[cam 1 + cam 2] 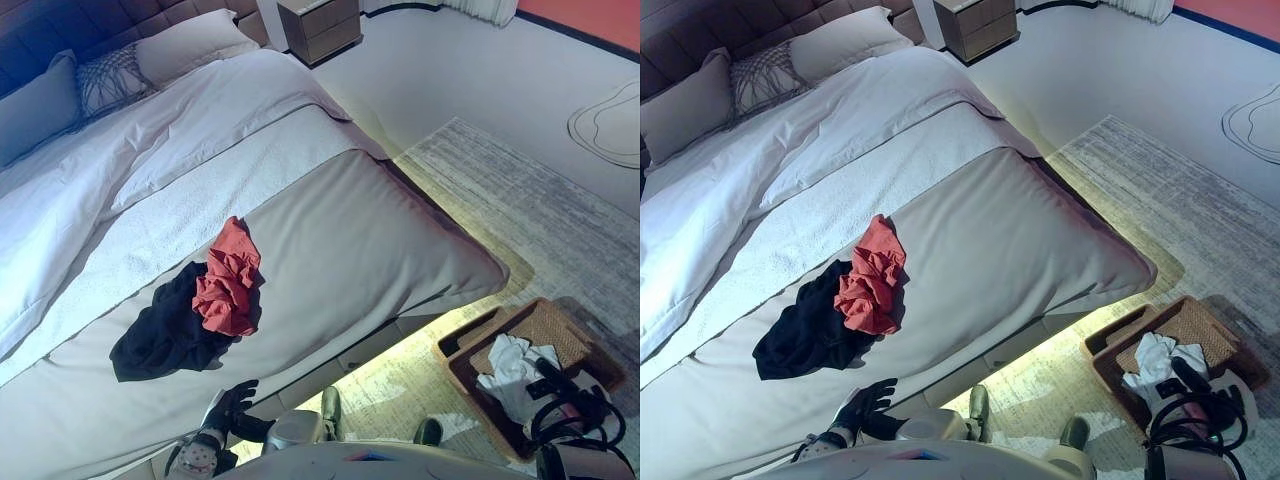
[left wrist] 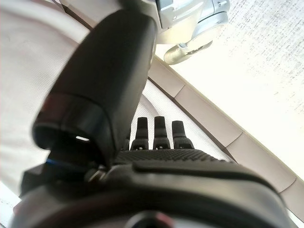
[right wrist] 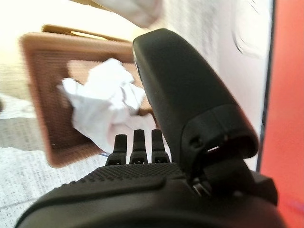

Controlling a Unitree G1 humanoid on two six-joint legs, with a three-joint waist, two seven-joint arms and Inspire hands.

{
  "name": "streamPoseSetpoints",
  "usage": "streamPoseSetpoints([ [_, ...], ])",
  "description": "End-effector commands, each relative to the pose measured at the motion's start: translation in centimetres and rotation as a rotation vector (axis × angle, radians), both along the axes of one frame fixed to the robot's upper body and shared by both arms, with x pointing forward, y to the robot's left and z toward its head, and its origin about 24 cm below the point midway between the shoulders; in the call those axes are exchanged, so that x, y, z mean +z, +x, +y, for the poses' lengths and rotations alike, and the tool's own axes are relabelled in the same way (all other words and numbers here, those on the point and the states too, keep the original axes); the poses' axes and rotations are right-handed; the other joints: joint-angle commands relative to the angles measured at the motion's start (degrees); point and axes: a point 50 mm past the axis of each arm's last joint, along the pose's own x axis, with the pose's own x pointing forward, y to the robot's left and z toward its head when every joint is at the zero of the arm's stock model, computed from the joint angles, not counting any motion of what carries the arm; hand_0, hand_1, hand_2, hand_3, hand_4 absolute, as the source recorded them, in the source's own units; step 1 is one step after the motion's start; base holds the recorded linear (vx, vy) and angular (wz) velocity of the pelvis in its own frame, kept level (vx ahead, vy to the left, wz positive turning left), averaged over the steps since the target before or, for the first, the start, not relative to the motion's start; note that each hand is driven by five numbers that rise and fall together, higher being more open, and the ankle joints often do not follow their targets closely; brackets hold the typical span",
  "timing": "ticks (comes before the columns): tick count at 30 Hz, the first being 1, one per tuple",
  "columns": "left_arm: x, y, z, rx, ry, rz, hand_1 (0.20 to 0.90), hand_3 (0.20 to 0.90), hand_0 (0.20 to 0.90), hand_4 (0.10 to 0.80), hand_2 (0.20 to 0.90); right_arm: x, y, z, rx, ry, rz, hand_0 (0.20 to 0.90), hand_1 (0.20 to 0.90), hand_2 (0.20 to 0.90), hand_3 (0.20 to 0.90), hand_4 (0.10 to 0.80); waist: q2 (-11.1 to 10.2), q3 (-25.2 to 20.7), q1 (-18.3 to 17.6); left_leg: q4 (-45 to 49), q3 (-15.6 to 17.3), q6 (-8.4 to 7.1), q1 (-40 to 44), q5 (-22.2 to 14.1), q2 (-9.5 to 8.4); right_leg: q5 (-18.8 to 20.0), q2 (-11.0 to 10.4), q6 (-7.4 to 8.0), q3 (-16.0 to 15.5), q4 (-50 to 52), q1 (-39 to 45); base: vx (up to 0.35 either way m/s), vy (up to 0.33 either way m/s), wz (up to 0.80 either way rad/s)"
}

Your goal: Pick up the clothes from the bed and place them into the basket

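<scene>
A red garment (image 1: 228, 280) lies crumpled on the grey bed cover (image 1: 370, 240), partly over a black garment (image 1: 160, 340) to its left. My left hand (image 1: 232, 402) is open and empty at the bed's near edge, just below the black garment; in the left wrist view its fingers (image 2: 159, 130) are straight. A brown woven basket (image 1: 555, 335) stands on the rug at the lower right with a white garment (image 1: 512, 372) in it. My right hand (image 1: 562, 385) is open and empty just above the basket (image 3: 40, 99) and the white garment (image 3: 102, 102).
Pillows (image 1: 190, 45) lie at the head of the bed. A wooden nightstand (image 1: 322, 25) stands at the far end. A grey rug (image 1: 520, 200) covers the floor right of the bed, with bare white floor (image 1: 610, 125) beyond it.
</scene>
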Motion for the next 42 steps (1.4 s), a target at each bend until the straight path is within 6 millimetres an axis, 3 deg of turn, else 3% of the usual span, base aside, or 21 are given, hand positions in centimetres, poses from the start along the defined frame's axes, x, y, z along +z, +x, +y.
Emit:
streamPoseSetpoints([
  [1, 0.5, 0.5, 2.4, 0.037, 0.077, -0.024, 0.9, 0.9, 0.9, 0.8, 0.9, 0.3, 2.3, 1.6, 0.199, -0.051, -0.032, 0.9, 0.9, 0.9, 0.9, 0.8, -4.54, -1.68, 1.76, -1.82, -3.17, -3.51, -5.0, 2.87, 0.45, -3.95, -0.23, -0.08, -5.19, 4.57, 2.56, 0.0, 0.0, 0.0],
  [7, 0.4, -0.2, 2.8, 0.102, 0.079, -0.018, 0.9, 0.9, 0.9, 0.8, 0.9, 0.3, 5.6, 5.7, 0.528, -0.1, 0.002, 0.9, 0.9, 0.9, 0.9, 0.8, -5.7, -2.06, 5.06, -0.79, -5.9, -3.79, -6.08, 3.35, 0.99, -5.57, 1.04, -1.38, -6.6, 5.5, 3.73, 0.014, 0.003, 0.12],
  [10, 0.3, -0.7, 3.1, 0.119, 0.084, -0.002, 0.9, 0.9, 0.9, 0.8, 0.9, 0.8, 6.9, 6.5, 0.637, -0.14, 0.009, 0.9, 0.9, 0.9, 0.9, 0.8, -5.82, -1.93, 6.57, -0.42, -7.56, -4.21, -7.02, 3.89, 1.38, -6.28, 1.58, -1.99, -7.13, 6.12, 4.06, 0.006, 0.021, 0.3],
  [11, 0.2, -1.4, 3.3, 0.108, 0.1, 0.021, 0.9, 0.9, 0.9, 0.8, 0.9, 1.0, 7.4, 6.7, 0.695, -0.165, 0.022, 0.9, 0.9, 0.9, 0.9, 0.8, -5.92, -1.95, 7.58, -0.75, -7.28, -4.84, -7.38, 4.98, 2.28, -6.42, 1.96, -1.99, -8.1, 6.05, 4.96, 0.039, 0.059, 0.27],
  [14, 0.1, -1.6, 3.4, 0.054, 0.117, 0.044, 0.9, 0.9, 0.9, 0.8, 0.9, 1.1, 7.3, 6.7, 0.751, -0.203, 0.056, 0.9, 0.9, 0.9, 0.9, 0.8, -6.51, -1.88, 6.0, 1.34, 2.2, -7.05, -7.09, 7.0, 6.32, -6.4, 2.18, -1.18, -11.12, 4.88, 7.4, 0.094, 0.074, 0.54],
  [16, 0.3, -0.2, 3.3, 0.018, 0.121, 0.034, 0.9, 0.9, 0.9, 0.8, 0.9, 1.5, 7.2, 6.2, 0.819, -0.274, 0.075, 0.9, 0.9, 0.9, 0.9, 0.8, -7.31, -1.62, 2.99, 3.89, 13.37, -7.21, -6.06, 7.53, 10.18, -5.45, 0.91, -0.56, -15.65, 5.63, 7.88, -0.074, 0.257, 1.31],
  [18, 0.3, 0.2, 3.1, 0.021, 0.116, 0.027, 0.9, 0.9, 0.9, 0.8, 0.9, 1.7, 7.4, 6.3, 0.869, -0.308, 0.087, 0.9, 0.9, 0.9, 0.9, 0.8, -7.7, -1.45, 2.34, 4.44, 13.75, -6.82, -6.12, 7.2, 9.78, -5.51, 0.02, -0.07, -15.77, 6.79, 7.73, -0.014, 0.235, 1.35],
  [20, 0.3, 0.3, 2.8, 0.042, 0.107, 0.008, 0.9, 0.9, 0.9, 0.8, 0.9, 1.9, 7.8, 6.6, 0.96, -0.341, 0.113, 0.9, 0.9, 0.9, 0.9, 0.8, -8.35, -2.0, 1.89, 1.99, 14.83, -4.66, -4.34, 3.9, 7.59, -5.8, -1.93, 1.22, -15.39, 9.34, 7.42, 0.064, 0.253, 0.87],
  [25, 0.8, 1.5, 3.2, 0.042, 0.115, -0.018, 0.9, 0.9, 0.9, 0.8, 0.9, 1.9, 8.4, 6.9, 1.124, -0.412, 0.221, 0.9, 0.9, 0.9, 0.9, 0.8, -9.93, -4.36, 2.41, -1.14, 14.48, 0.22, -0.38, -0.03, 1.76, -3.91, -5.31, 4.18, -13.39, 12.62, 8.53, 0.171, 0.241, 0.21],
  [27, 1.1, 2.5, 3.3, 0.012, 0.118, -0.023, 0.9, 0.9, 0.9, 0.8, 0.9, 2.1, 8.8, 7.0, 1.173, -0.444, 0.258, 0.9, 0.9, 0.9, 0.9, 0.8, -10.95, -4.92, 2.5, -1.39, 13.38, 2.82, 0.68, -2.03, -1.52, 0.3, -9.28, 6.67, -11.69, 19.36, 7.46, 0.176, 0.243, 0.45],
  [29, 1.3, 3.0, 3.3, -0.013, 0.127, -0.027, 0.9, 0.9, 0.9, 0.8, 0.9, 2.1, 8.9, 7.2, 1.195, -0.464, 0.27, 0.9, 0.9, 0.9, 0.9, 0.8, -11.37, -4.98, 2.38, -1.21, 12.78, 4.14, 0.88, -2.98, -2.98, 3.17, -11.79, 8.14, -10.18, 24.37, 5.92, 0.139, 0.22, 0.67],
  [30, 1.7, 4.0, 3.4, -0.073, 0.161, -0.041, 0.9, 0.9, 0.9, 0.8, 0.9, 2.3, 9.1, 7.7, 1.233, -0.504, 0.28, 0.9, 0.9, 0.9, 0.9, 0.8, -10.27, -4.43, 0.77, -1.06, 9.6, 6.75, 1.72, -5.24, -3.57, 7.77, -15.98, 9.48, -3.11, 40.21, -2.33, 0.115, 0.217, 0.69],
  [31, 1.8, 4.2, 3.6, -0.086, 0.176, -0.046, 0.9, 0.9, 0.9, 0.8, 0.9, 2.4, 9.2, 7.7, 1.25, -0.518, 0.284, 0.9, 0.9, 0.9, 0.9, 0.8, -9.46, -4.19, -0.09, -0.96, 9.89, 7.29, 1.31, -4.64, -2.4, 7.75, -14.43, 7.55, -0.77, 43.08, -6.13, 0.119, 0.136, 0.61],
  [32, 1.9, 4.5, 3.7, -0.097, 0.192, -0.046, 0.9, 0.9, 0.9, 0.8, 0.9, 2.4, 9.2, 7.7, 1.261, -0.532, 0.284, 0.9, 0.9, 0.9, 0.9, 0.8, -9.42, -3.63, -1.25, -1.22, 8.29, 7.17, 1.63, -4.76, -2.11, 6.74, -12.1, 6.76, 2.06, 42.06, -8.78, 0.009, -0.029, 1.1],
  [33, 1.9, 4.5, 3.8, -0.097, 0.194, -0.045, 0.9, 0.9, 0.9, 0.8, 0.9, 2.4, 9.2, 7.8, 1.265, -0.536, 0.283, 0.9, 0.9, 0.9, 0.9, 0.8, -9.46, -3.58, -1.45, -1.27, 7.99, 7.14, 1.62, -4.79, -2.09, 6.44, -11.71, 6.59, 2.56, 41.91, -9.31, 0.115, -0.144, 1.26],
  [34, 2.1, 4.8, 4.1, -0.105, 0.213, -0.043, 0.9, 0.9, 0.9, 0.8, 0.9, 2.7, 9.4, 7.9, 1.306, -0.579, 0.278, 0.9, 0.9, 0.9, 0.9, 0.8, -10.26, -2.85, -2.98, -1.57, 5.11, 6.27, 1.89, -4.43, -1.96, 3.76, -7.43, 5.28, 5.49, 35.14, -10.94, 0.126, -0.251, 1.27],
  [35, 2.3, 5.2, 4.3, -0.107, 0.224, -0.051, 0.9, 0.9, 0.9, 0.8, 0.9, 3.0, 9.8, 8.1, 1.346, -0.626, 0.271, 0.9, 0.9, 0.9, 0.9, 0.8, -11.03, -2.19, -3.93, -1.24, 3.32, 5.29, 1.86, -4.51, -1.66, 2.13, -5.25, 4.86, 6.32, 27.27, -10.28, 0.136, -0.291, 0.71],
  [37, 2.6, 5.8, 4.7, -0.1, 0.239, -0.064, 0.9, 0.9, 0.9, 0.8, 0.9, 3.7, 10.5, 8.8, 1.401, -0.697, 0.243, 0.9, 0.9, 0.9, 0.9, 0.8, -12.61, -1.5, -5.04, -0.39, 1.88, 4.18, 1.27, -5.03, -1.55, 2.86, -3.43, 5.4, 7.31, 15.92, -10.46, 0.142, -0.322, 0.99],
  [38, 2.9, 6.1, 5.1, -0.109, 0.257, -0.078, 0.9, 0.9, 0.9, 0.8, 0.9, 4.3, 11.2, 9.1, 1.417, -0.737, 0.227, 0.9, 0.9, 0.9, 0.9, 0.8, -13.55, -0.64, -5.95, 0.0, 0.7, 3.76, 1.53, -6.24, -1.41, 5.73, -3.12, 6.21, 9.06, 12.42, -12.32, 0.142, -0.346, 1.03],
  [40, 3.2, 6.9, 5.1, -0.129, 0.275, -0.109, 0.9, 0.9, 0.9, 0.8, 0.9, 5.1, 12.3, 9.2, 1.409, -0.79, 0.21, 0.9, 0.9, 0.9, 0.9, 0.8, -13.89, -0.04, -6.23, -0.07, -2.29, 3.75, 0.09, -5.89, -0.56, 3.76, -1.61, 5.57, 12.41, 12.09, -12.65, 0.063, -0.217, 0.6],
  [42, 3.2, 6.8, 5.0, -0.092, 0.271, -0.12, 0.9, 0.9, 0.9, 0.8, 0.9, 5.9, 13.2, 9.1, 1.404, -0.831, 0.205, 0.9, 0.9, 0.9, 0.9, 0.8, -14.28, 0.2, -4.67, 0.2, -4.21, 3.34, -1.4, -4.51, -0.56, 2.03, -0.58, 4.83, 11.43, 11.43, -9.79, 0.047, -0.148, 0.96],
])
